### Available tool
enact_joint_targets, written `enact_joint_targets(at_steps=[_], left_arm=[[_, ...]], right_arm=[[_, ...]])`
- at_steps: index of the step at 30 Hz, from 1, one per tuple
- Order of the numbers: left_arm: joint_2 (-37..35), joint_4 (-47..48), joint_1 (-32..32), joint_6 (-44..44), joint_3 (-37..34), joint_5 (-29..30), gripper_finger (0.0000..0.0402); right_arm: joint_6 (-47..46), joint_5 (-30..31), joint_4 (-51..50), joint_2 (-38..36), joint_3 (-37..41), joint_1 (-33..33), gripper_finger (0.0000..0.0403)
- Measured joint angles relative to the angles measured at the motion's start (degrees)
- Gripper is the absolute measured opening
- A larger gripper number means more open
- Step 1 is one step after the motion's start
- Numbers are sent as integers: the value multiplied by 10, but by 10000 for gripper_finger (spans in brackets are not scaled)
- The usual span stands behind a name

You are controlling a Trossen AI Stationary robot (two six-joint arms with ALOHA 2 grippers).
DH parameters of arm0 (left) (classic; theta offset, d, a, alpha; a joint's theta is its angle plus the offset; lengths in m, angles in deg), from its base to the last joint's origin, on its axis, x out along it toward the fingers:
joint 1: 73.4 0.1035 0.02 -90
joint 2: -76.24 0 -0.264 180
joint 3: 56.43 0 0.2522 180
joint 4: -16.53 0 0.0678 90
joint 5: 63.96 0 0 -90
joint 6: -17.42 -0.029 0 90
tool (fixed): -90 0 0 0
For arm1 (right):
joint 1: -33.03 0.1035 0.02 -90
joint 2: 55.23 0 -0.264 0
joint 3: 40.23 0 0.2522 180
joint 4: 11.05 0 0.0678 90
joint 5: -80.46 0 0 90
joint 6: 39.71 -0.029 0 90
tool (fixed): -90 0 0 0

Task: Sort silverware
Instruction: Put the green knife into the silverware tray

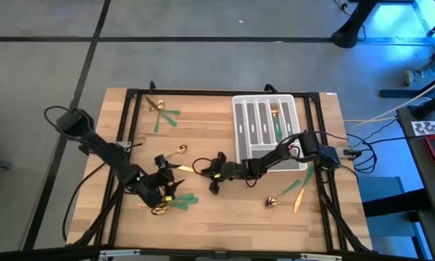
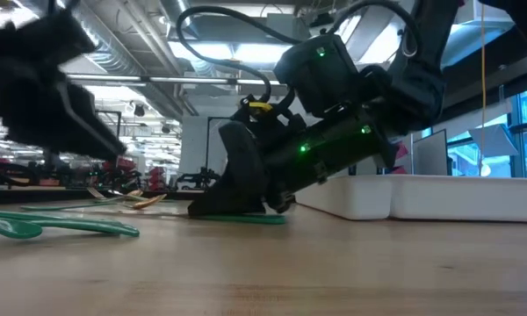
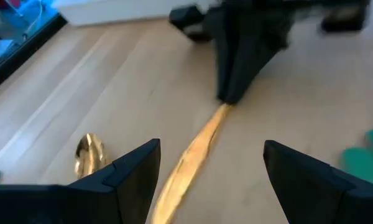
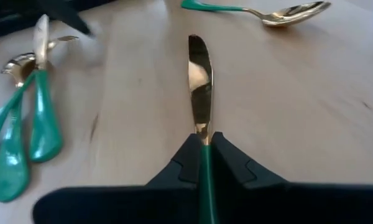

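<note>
A knife point(image 4: 199, 81) with a gold blade and a green handle lies on the wooden table between my two grippers; it also shows in the high view point(image 1: 190, 168). My right gripper point(image 4: 205, 146) is shut on its handle and also shows in the high view point(image 1: 209, 172). My left gripper point(image 3: 211, 180) is open, with one finger on either side of the gold blade point(image 3: 196, 149) without touching it; it also shows in the high view point(image 1: 168, 175). A spoon point(image 4: 280, 14) lies just beyond the knife. A bunch of green-handled pieces point(image 1: 175, 201) lies by my left gripper. My right gripper pinches the knife's green handle point(image 4: 205, 163) between its two fingers, close to where the gold blade begins. The fingers come slanting down from the table's right and lie along the knife. The handle point(image 2: 246, 219) rests flat on the table and the blade points toward my left gripper.
The grey-white slotted tray point(image 1: 241, 130) stands at the far right and holds a piece point(image 1: 275, 119) in one slot. More silverware lies at the far left point(image 1: 163, 116) and the near right point(image 1: 290, 192). A black frame point(image 1: 130, 94) rims the table.
</note>
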Motion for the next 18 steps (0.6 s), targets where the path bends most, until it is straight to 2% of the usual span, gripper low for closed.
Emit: enact_joint_targets(at_steps=[5, 12, 18], left_arm=[[23, -29, 28, -51, -28, -11, 274], [55, -99, 92, -80, -34, -139, 274], [84, -117, 130, -84, -32, -160, 274]], right_arm=[[8, -20, 16, 1, 1, 0, 5], [8, -21, 16, 1, 1, 0, 1], [8, -22, 17, 1, 1, 1, 1]])
